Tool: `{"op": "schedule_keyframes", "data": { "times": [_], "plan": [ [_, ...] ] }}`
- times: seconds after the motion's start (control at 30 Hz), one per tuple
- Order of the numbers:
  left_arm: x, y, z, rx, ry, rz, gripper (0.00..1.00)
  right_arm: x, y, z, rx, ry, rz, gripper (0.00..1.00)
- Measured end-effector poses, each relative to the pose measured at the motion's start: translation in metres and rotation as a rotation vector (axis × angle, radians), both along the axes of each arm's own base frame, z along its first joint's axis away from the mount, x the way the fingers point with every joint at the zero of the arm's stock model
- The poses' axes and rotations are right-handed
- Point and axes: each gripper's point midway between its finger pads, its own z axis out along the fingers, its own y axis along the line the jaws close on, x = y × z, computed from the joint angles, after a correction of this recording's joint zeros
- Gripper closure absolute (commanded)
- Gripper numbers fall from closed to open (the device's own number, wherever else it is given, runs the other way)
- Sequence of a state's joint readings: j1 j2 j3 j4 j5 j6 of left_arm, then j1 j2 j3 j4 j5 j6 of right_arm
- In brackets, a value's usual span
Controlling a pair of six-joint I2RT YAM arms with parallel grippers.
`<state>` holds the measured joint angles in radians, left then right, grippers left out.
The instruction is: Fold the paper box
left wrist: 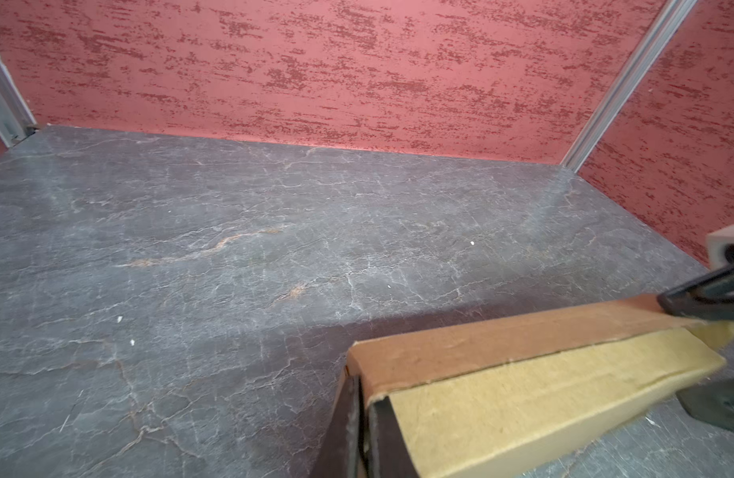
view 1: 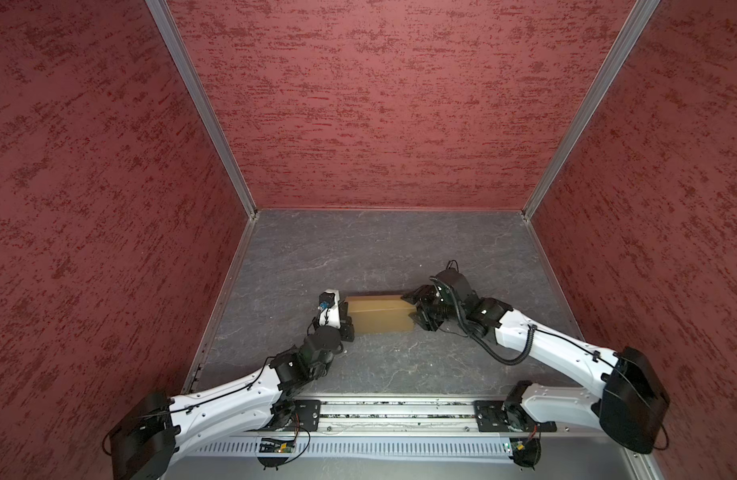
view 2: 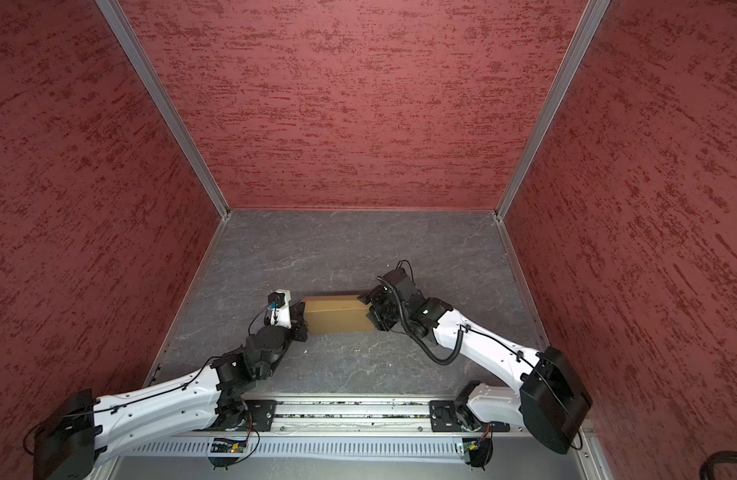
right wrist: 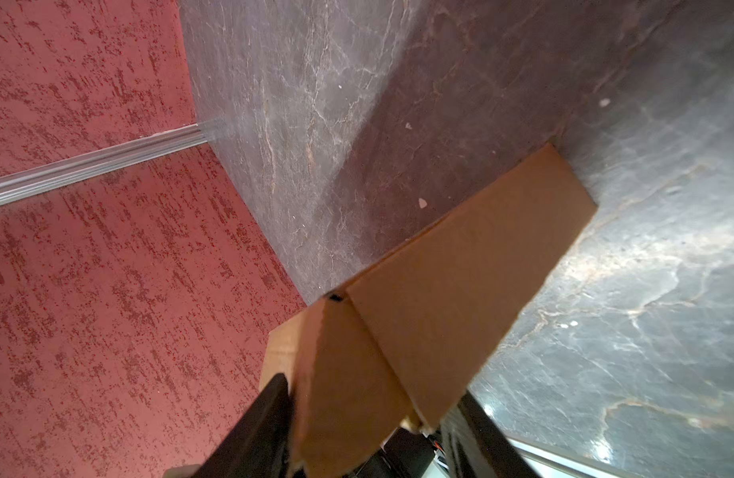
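The paper box (view 1: 379, 315) (view 2: 337, 316), plain tan cardboard folded into a shallow closed shape, is held up above the grey table between my two arms. My left gripper (view 1: 347, 318) (view 2: 302, 318) is at its left end. In the left wrist view this gripper (left wrist: 359, 387) is shut, its fingers (left wrist: 388, 430) pinching the thin end wall at the box's (left wrist: 522, 397) corner. My right gripper (view 1: 414, 311) (view 2: 368, 311) (right wrist: 369, 389) stands open astride the right end of the box (right wrist: 452, 289). One finger lies against a side flap and the other sits just off the far corner.
Red textured walls (view 1: 379, 104) enclose the grey stone-patterned table (view 1: 358, 249) on three sides, with aluminium posts (view 1: 250, 208) in the back corners. A metal rail (view 1: 400, 411) carrying both arm bases runs along the front edge.
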<state>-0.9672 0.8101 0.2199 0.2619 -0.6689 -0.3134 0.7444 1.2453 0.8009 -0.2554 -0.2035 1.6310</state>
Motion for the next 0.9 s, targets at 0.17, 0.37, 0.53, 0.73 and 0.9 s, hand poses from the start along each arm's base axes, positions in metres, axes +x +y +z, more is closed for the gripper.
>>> {"op": "schedule_keyframes", "data": {
  "times": [0.17,0.37,0.53,0.73,0.9],
  "plan": [
    [-0.001,-0.003,0.000,0.009,-0.002,-0.020,0.91,0.003,-0.002,-0.001,0.002,-0.009,-0.019,0.43],
    [-0.002,-0.004,0.000,0.011,-0.005,-0.028,0.91,0.007,-0.001,0.001,0.012,-0.028,-0.036,0.44],
    [-0.003,-0.005,-0.001,0.014,-0.007,-0.035,0.86,0.012,0.000,0.000,0.013,-0.037,-0.050,0.45],
    [-0.005,-0.007,-0.001,0.007,-0.010,-0.051,0.79,0.017,0.001,-0.003,0.014,-0.041,-0.063,0.46],
    [-0.006,-0.009,-0.002,0.000,-0.012,-0.063,0.72,0.020,0.000,-0.002,0.008,-0.047,-0.078,0.46]
  ]
}}
